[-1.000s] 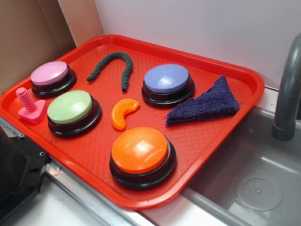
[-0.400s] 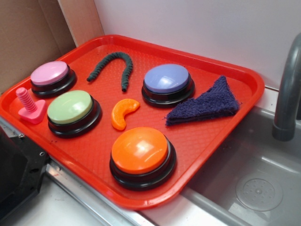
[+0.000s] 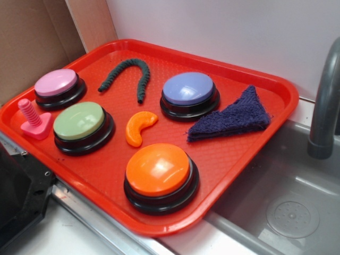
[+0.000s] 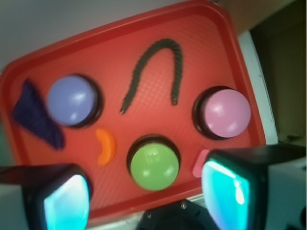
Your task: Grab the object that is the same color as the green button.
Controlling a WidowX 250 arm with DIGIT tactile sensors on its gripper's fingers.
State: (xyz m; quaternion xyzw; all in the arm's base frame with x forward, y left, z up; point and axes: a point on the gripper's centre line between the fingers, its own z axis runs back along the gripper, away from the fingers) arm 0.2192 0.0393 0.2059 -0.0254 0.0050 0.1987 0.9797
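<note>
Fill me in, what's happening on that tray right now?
Nothing is held yet. The gripper is open and empty, hanging above the near edge of the red tray, over the green button. The green rope lies untouched in an arch toward the back of the tray, between the pink button and the blue button. An orange slice, an orange button, a blue cloth and a pink bolt also sit on the tray.

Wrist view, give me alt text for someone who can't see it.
An open gripper, holding nothing, hangs above a red plastic tray. On the tray lie a dark green fuzzy rope bent in an arch, domed green, pink and lavender-blue buttons, an orange crescent slice and a dark blue cloth.
</note>
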